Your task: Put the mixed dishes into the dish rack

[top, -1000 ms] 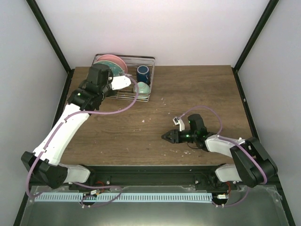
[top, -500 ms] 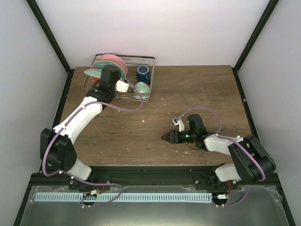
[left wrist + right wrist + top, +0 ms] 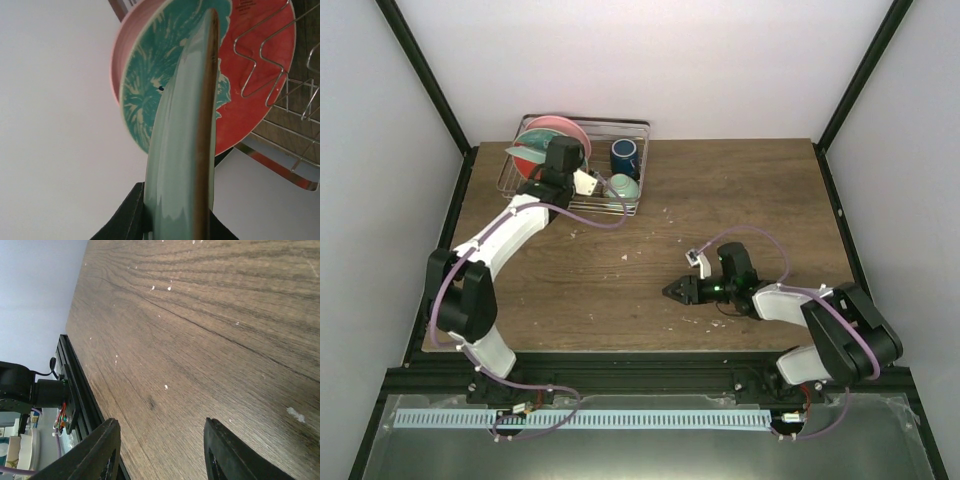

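While left gripper [image 3: 176,221] clamps green plate [image 3: 181,150] over dish rack [image 3: 632,125] | right gripper [image 3: 161,432] apart

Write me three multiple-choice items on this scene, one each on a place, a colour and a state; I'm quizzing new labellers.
1. Where is the dark blue cup?
A) on the bare table
B) in the dish rack
C) in the right gripper

2. What colour is the plate in the left gripper?
A) pink
B) dark blue
C) pale green

3. How is the right gripper?
A) open, holding nothing
B) shut on a bowl
C) shut on the cup

Key:
1 B, the top view shows the cup standing inside the rack's wires.
2 C, the left wrist view shows a pale green plate edge-on between the fingers.
3 A, the right wrist view shows its fingers spread over bare wood.
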